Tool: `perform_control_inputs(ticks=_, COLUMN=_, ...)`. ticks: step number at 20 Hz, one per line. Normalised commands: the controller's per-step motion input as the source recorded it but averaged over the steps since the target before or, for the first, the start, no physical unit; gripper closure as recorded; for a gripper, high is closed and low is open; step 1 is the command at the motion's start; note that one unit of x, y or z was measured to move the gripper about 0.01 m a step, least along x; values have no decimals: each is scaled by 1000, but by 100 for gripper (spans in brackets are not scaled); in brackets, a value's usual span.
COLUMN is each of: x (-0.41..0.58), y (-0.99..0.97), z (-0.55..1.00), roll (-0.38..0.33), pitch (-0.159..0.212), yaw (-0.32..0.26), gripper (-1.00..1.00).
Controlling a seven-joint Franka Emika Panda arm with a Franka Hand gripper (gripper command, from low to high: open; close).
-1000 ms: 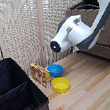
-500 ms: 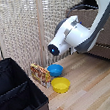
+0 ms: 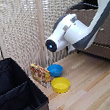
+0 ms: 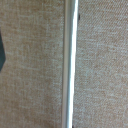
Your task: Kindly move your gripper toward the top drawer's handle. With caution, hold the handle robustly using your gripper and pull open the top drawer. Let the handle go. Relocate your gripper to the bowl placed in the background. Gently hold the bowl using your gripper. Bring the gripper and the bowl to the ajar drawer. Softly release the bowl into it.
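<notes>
Probably reaching toward the bowl (image 3: pixel 55 69), sitting on the floor just beside the yellow bowl (image 3: pixel 61 84), below the arm (image 3: pixel 75 30). Jaws open: not clenched. Next: descend, straddle rim, close gently.

yellow bowl (image 3: pixel 61 84) touching bowl (image 3: pixel 55 70), box (image 3: pixel 40 73) beside

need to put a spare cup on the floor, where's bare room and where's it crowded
Bare wooden floor lies open on the exterior view's right of the yellow bowl, in front of the brown dresser. It is crowded by the screen, where the blue bowl, yellow bowl and patterned box bunch beside the black cabinet.
</notes>
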Motion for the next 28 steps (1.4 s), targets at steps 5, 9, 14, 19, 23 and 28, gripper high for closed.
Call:
perform_control_inputs(ticks=5, x=2, y=120, z=229, roll=257, pitch=62, yaw=-235, gripper=-100)
perform_control_inputs(ticks=9, x=0, y=0, z=233, roll=239, pitch=69, yaw=-292, gripper=-100)
perform_control_inputs(ticks=14, x=15, y=0, z=173, roll=257, pitch=86, yaw=-294, gripper=-100)
perform_control_inputs(ticks=19, x=41, y=5, z=117, roll=274, pitch=103, yaw=-281, gripper=-100)
perform_control_inputs(ticks=23, x=9, y=116, z=89, roll=272, pitch=93, yaw=-247, gripper=-100)
perform_control_inputs(ticks=28, x=0, y=146, z=149, roll=274, pitch=59, yaw=-245, gripper=-100)
